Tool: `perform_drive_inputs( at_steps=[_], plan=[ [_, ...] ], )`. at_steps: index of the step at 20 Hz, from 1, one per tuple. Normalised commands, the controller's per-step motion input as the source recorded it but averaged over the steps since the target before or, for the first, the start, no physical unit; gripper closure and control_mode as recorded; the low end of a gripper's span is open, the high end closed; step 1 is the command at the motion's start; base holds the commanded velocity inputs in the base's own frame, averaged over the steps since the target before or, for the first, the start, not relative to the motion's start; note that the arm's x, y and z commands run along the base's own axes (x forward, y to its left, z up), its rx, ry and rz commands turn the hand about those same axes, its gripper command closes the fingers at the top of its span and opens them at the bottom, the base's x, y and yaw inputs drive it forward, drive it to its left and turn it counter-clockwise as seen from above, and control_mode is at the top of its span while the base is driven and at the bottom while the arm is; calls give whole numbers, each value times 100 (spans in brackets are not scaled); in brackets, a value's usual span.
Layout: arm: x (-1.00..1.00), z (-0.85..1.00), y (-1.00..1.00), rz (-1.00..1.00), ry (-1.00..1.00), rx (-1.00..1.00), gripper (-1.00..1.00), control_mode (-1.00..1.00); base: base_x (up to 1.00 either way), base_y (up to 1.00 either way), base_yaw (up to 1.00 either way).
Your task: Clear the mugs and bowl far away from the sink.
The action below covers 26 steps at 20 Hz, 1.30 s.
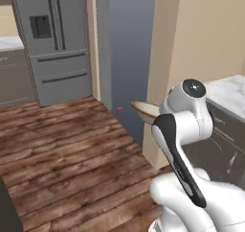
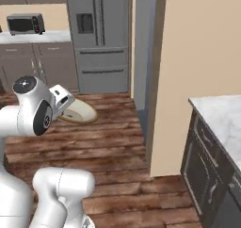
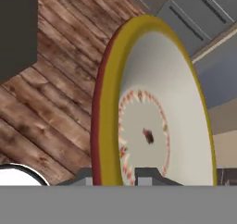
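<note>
We see the bowl [image 3: 157, 126] tilted, opening upward, between our jaws, which pinch its rim narrowly; it hangs above the wooden floor [image 1: 72, 145], clear of the worktop [image 2: 221, 118].

Glossy white rounded arm [image 1: 184, 125], black joint caps, dark side strip (possibly rubber)
</note>
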Motion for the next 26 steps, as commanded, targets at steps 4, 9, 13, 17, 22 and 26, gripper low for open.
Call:
perform_drive_inputs(
  at_steps=[4,9,13,17,22,26],
  plan=[
    [0,0,0,0,0,0,100,100,-3,0,97],
    [0,0,0,0,0,0,100,100,0,-1,95],
    [0,0,0,0,0,0,100,100,0,-11,90],
    [0,0,0,0,0,0,100,100,0,-23,85],
    [0,0,0,0,0,0,100,100,4,-51,71],
    [0,0,0,0,0,0,100,100,21,-80,54]
  ],
)
